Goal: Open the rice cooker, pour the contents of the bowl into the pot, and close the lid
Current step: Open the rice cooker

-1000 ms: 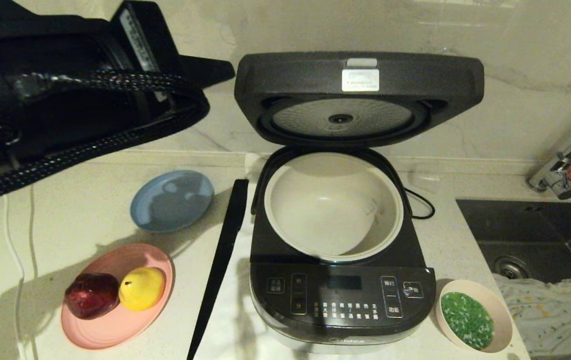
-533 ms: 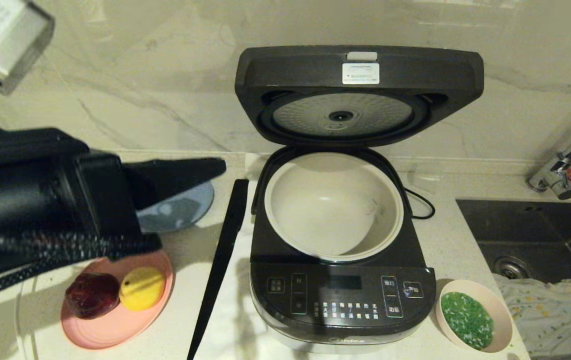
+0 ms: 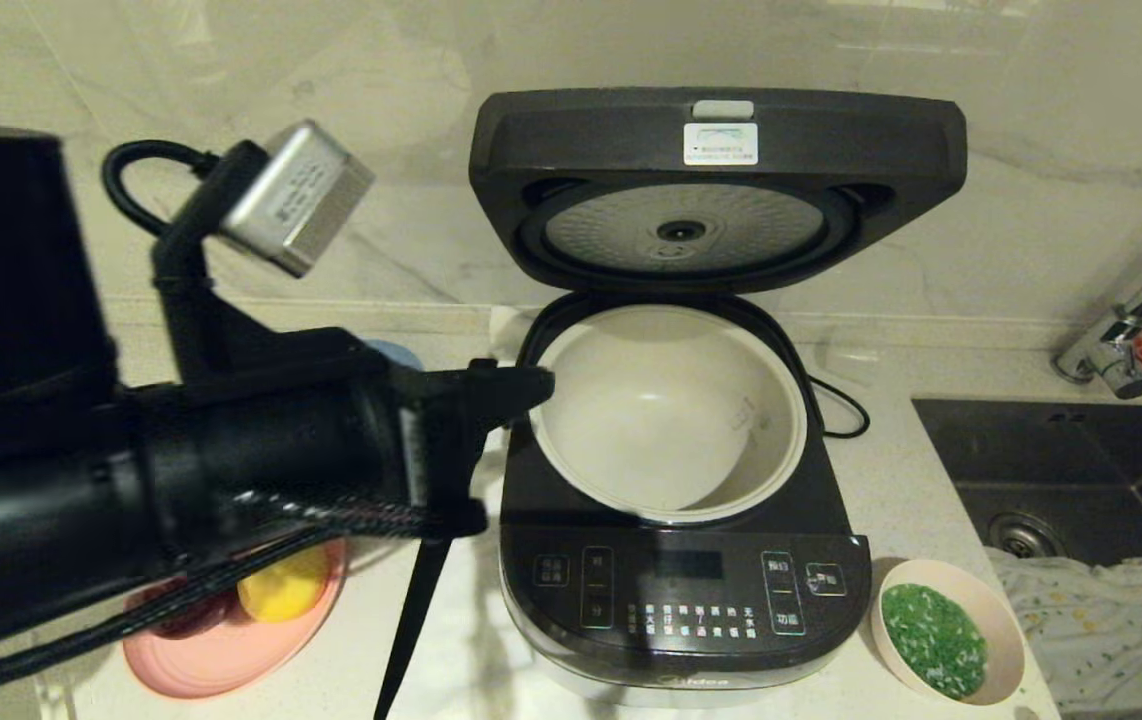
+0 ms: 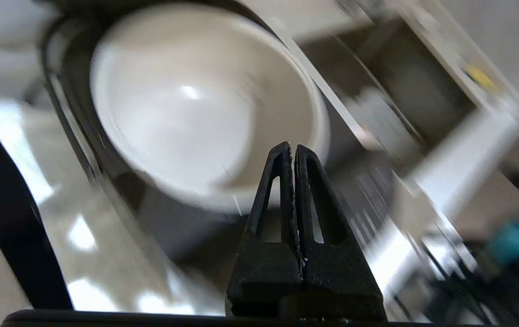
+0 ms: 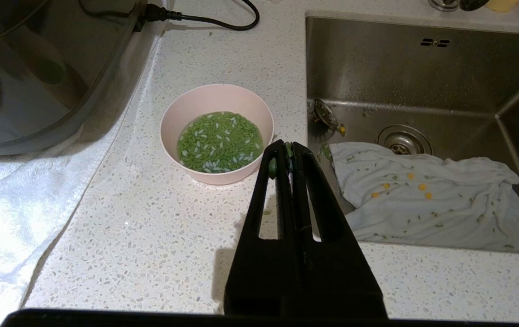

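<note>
The dark grey rice cooker [image 3: 681, 590] stands open, its lid [image 3: 721, 150] upright with the silver disc showing. The cream-white pot [image 3: 666, 410] inside is empty; it also fills the left wrist view [image 4: 196, 104]. My left gripper [image 3: 534, 385] is shut on nothing, its tip at the pot's left rim [image 4: 292, 147]. The pale pink bowl [image 3: 1006, 625] sits on the counter right of the cooker, holding green and white contents [image 3: 934, 640]. In the right wrist view my right gripper [image 5: 288, 147] is shut, hanging just beside the bowl [image 5: 216, 100] and apart from it, with green bits stuck at its tips.
A long black bar [image 3: 411, 630] lies left of the cooker. A pink plate [image 3: 221, 655] with a yellow fruit [image 3: 281, 590] sits behind my left arm. The sink [image 3: 1081, 470] with a white cloth [image 3: 1101, 620] and a faucet [image 3: 1121, 340] are right. A power cord [image 3: 841, 410] trails behind the cooker.
My left arm has swung down and to the right, from the upper left corner to the pot's left rim, covering the blue plate and part of the pink plate. Bowl and cooker have stayed put.
</note>
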